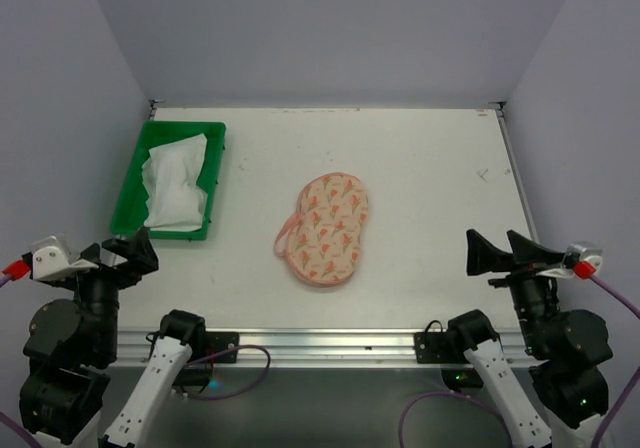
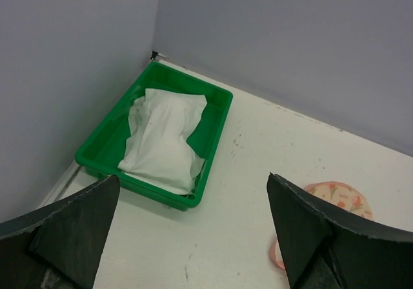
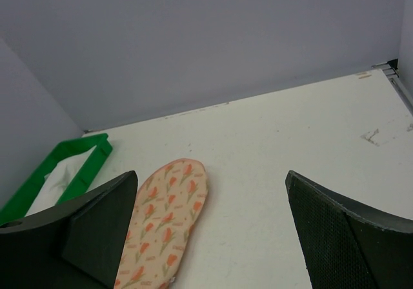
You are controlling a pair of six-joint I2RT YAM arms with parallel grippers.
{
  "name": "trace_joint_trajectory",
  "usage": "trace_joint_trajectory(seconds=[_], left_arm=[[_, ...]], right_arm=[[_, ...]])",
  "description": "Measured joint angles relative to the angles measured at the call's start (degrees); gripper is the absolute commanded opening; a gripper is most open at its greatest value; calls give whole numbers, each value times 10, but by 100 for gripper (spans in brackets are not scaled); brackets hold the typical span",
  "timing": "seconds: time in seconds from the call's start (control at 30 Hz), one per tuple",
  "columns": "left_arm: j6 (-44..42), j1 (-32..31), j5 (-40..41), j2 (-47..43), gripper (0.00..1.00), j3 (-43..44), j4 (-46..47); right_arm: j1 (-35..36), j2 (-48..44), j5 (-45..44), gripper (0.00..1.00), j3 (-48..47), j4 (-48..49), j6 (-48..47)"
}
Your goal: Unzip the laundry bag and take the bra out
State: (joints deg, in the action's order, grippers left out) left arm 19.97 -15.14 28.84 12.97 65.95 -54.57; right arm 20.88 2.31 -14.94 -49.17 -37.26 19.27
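The laundry bag point(image 1: 327, 228) is a peanut-shaped cream pouch with a pink-red flower print, lying flat in the middle of the table. Its pink loop point(image 1: 284, 234) sticks out on its left side. No opening shows on it, and the bra is hidden. My left gripper point(image 1: 130, 250) hovers open at the near left, well away from the bag, which peeks past its right finger point(image 2: 342, 197). My right gripper point(image 1: 492, 248) hangs open at the near right. In its wrist view the bag point(image 3: 164, 228) lies beside the left finger. Both grippers point(image 2: 193, 179) point(image 3: 211, 174) hold nothing.
A green rectangular plastic tray point(image 1: 131, 179) stands at the far left with a crumpled white cloth point(image 1: 176, 183) in it, also seen from the left wrist point(image 2: 164, 137). Grey walls close off the left, back and right of the white table point(image 1: 430, 178).
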Motion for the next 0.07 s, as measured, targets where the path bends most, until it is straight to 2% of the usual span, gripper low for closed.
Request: trace_joint_trajectory(seconds=[0.07], left_arm=[[0,0,-1,0,100,-2,0]], right_arm=[[0,0,1,99,2,0,1]])
